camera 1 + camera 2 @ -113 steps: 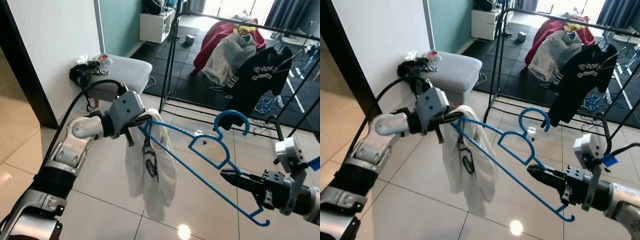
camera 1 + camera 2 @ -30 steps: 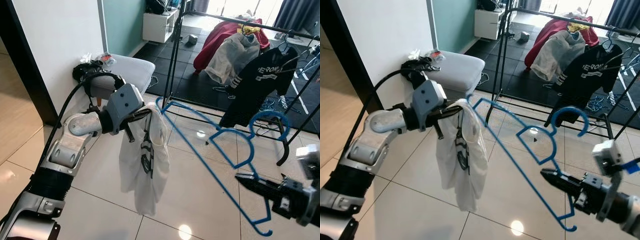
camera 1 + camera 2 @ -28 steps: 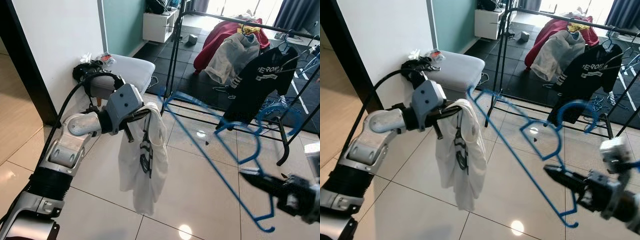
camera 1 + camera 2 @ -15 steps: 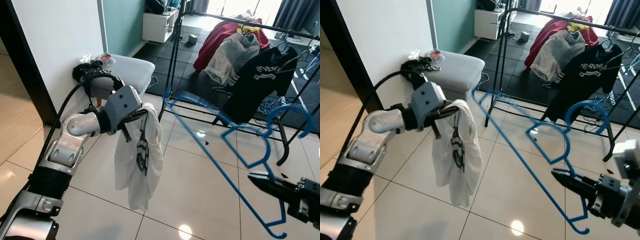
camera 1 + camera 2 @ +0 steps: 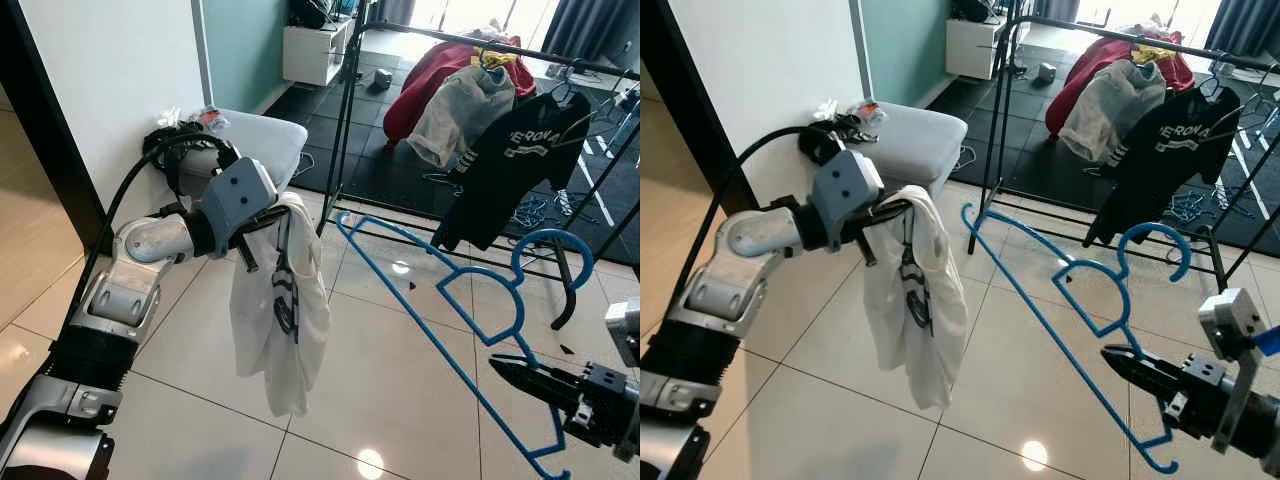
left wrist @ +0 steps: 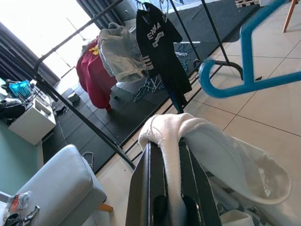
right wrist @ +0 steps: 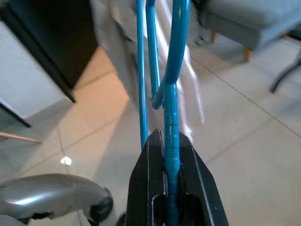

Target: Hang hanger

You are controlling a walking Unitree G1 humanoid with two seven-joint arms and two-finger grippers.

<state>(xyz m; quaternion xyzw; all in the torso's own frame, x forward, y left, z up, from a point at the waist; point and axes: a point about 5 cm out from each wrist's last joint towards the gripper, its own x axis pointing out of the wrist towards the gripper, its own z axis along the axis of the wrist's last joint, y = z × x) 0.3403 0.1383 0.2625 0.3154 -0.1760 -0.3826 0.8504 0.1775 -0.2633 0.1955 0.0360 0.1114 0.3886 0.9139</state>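
Two grippers are working here. We are clamping a blue hanger (image 5: 1070, 310) in our right gripper (image 5: 1118, 362) at 5 o'clock in the head views; the fingers are clenched on the hanger's shoulder arm, as the right wrist view confirms (image 7: 170, 155). The hanger is angling up toward 11 o'clock, with its hook (image 5: 553, 255) curling at 3 o'clock, and it is hanging in the air in front of the rack, touching nothing else.

We are holding a white shirt (image 5: 280, 310) in our left gripper (image 5: 262, 222) at 9 o'clock. The shirt is draping over the pinched fingers (image 6: 150, 188) and hanging free above the tiled floor (image 5: 380, 370).

A black clothes rack (image 5: 345, 110) is standing at 12 o'clock. A black T-shirt (image 5: 510, 160), a grey garment (image 5: 455, 110) and a red garment (image 5: 415, 75) are hanging on its rail. A grey stool (image 5: 905, 140) is sitting at 10 o'clock beside the white wall (image 5: 110, 80), with small items lying on it.
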